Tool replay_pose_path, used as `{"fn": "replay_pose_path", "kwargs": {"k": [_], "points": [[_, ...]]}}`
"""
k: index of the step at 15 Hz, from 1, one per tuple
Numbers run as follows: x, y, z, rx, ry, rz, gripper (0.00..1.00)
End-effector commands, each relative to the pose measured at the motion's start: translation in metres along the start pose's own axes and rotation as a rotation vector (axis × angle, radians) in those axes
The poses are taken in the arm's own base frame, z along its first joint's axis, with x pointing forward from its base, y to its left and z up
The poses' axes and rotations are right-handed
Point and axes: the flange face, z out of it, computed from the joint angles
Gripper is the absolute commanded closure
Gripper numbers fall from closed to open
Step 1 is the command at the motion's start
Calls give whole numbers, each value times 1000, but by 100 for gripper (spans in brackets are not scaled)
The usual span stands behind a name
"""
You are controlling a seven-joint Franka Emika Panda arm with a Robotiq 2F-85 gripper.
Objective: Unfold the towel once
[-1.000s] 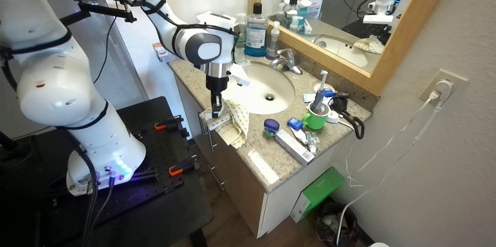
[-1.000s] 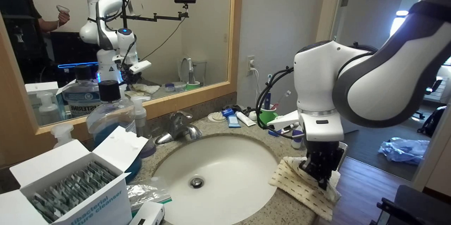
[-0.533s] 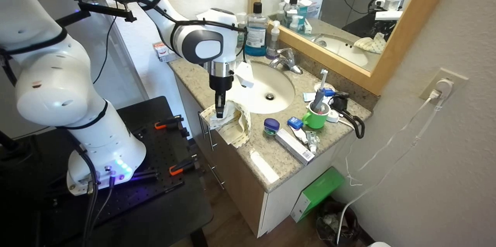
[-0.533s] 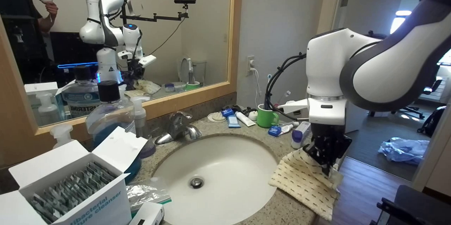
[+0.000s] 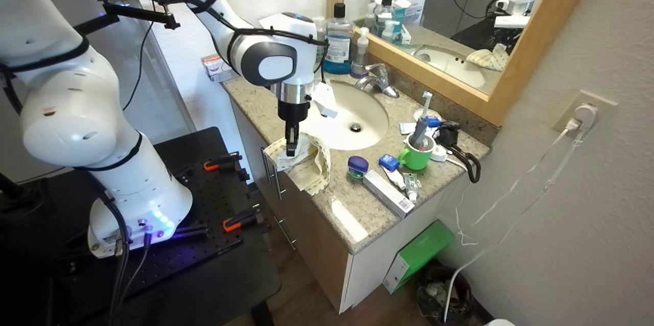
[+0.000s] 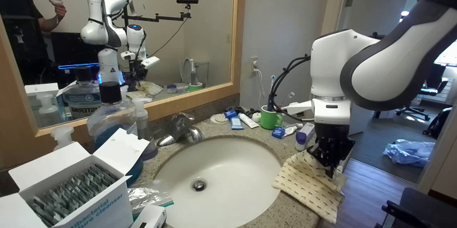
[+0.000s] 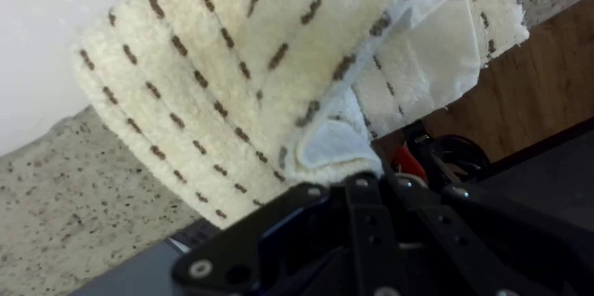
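Arm (image 5: 102, 126) and black stand (image 5: 225, 275) fill the left side in an exterior view, with two orange-and-black clamps (image 5: 235, 224) along the stand. Right of them is the tool (image 5: 291, 155), pointing down, its fingers (image 7: 368, 210) together and clamped on an edge of the towel (image 5: 309, 180). This cream cloth, marked with rows of dark dashes, lies rumpled and folded over itself at the front of the speckled surface (image 5: 341, 183). In the wrist view one part reaches past the edge above a wooden floor (image 7: 547, 73), and a corner overlaps the rim of the white sink (image 7: 55, 31). A bottle of blue liquid (image 5: 337, 47) stands behind the sink, then a pump bottle (image 5: 360, 54) beside it and the chrome faucet (image 5: 378, 80). Near the towel, apart from it, is a jar with a purple lid (image 5: 357, 167). Farther right come a long pale box (image 5: 388, 194), a small blue container (image 5: 389, 163), two tubes (image 5: 411, 188), and a green mug (image 5: 415, 161) holding an electric toothbrush (image 5: 420, 129). Lower down, a tilted green box (image 5: 424, 252) sits just beside the cabinet (image 5: 370, 264); at the far right, white plugs (image 5: 585, 114) sit in a wall outlet (image 5: 580, 98).
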Motion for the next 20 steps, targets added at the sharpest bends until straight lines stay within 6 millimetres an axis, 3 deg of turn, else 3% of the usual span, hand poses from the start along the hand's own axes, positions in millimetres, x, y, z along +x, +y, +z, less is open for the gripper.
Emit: {"fn": "replay_pose_path", "kwargs": {"k": [1,7,15,20], "points": [[4,16,-2,-20,0,-8,99],[12,17,-20,-54,0,-2,99],[-5,-27,-39,-142,42,99,99],[-25,-48,-31,-150,101,169,99]]}}
